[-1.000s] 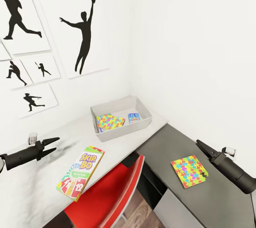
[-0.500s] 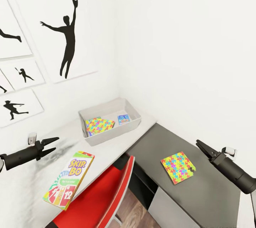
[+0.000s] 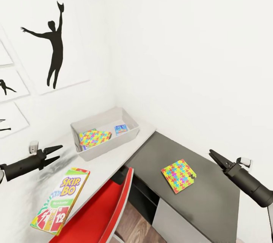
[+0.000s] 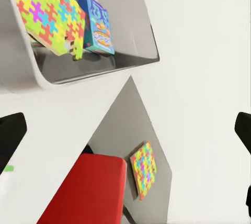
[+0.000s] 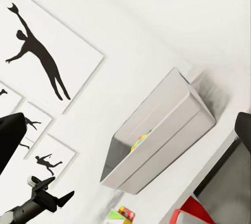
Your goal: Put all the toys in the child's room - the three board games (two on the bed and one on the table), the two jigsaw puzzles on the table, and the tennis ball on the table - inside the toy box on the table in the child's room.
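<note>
The light grey toy box (image 3: 110,147) stands on the pale table (image 3: 22,193) near the wall corner. Inside it lie one jigsaw puzzle (image 3: 94,137) and a small blue board game (image 3: 121,129), both seen closer in the left wrist view as the puzzle (image 4: 44,14) and the game (image 4: 97,25). The Skip-Bo board game (image 3: 60,199) lies flat near the table's front edge. A second jigsaw puzzle (image 3: 178,176) rests on the dark grey top (image 3: 216,212). My left gripper (image 3: 59,152) hovers open, left of the box. My right gripper (image 3: 211,153) hangs open over the dark top, right of that puzzle.
A red chair (image 3: 102,212) is tucked under the table corner between the two tops. White drawers (image 3: 170,224) sit under the dark top. Black silhouette posters (image 3: 53,46) hang on the left wall. The white walls meet just behind the box.
The whole picture has slid left, so the camera has turned right. Both arms hold the same places in the view. Nothing on the table has shifted.
</note>
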